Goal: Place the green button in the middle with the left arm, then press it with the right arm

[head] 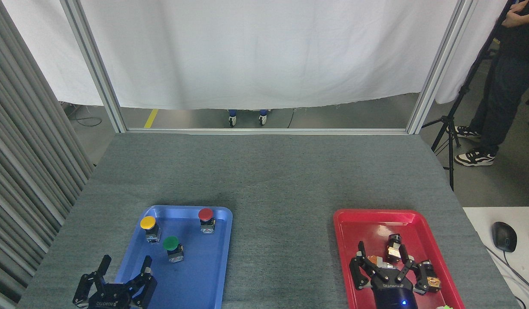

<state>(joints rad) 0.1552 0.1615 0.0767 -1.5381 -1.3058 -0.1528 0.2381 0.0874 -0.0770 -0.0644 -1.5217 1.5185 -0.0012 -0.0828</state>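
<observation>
The green button (171, 248) stands upright in the blue tray (204, 283), between a yellow-capped button (149, 228) and a red-capped one (206, 219). My left gripper (118, 270) hovers at the tray's near left corner, below and left of the green button, fingers spread open and holding nothing. My right gripper (382, 260) sits over the red tray (346, 240) at the bottom right, fingers spread open among small parts. The middle (281, 240) of the grey tabletop lies bare between the two trays.
Several small black and copper parts (393, 251) lie in the red tray by my right fingers. A person (505, 81) and a tripod (451, 124) stand past the table's far right corner. A side desk with a mouse (504, 236) is at the right.
</observation>
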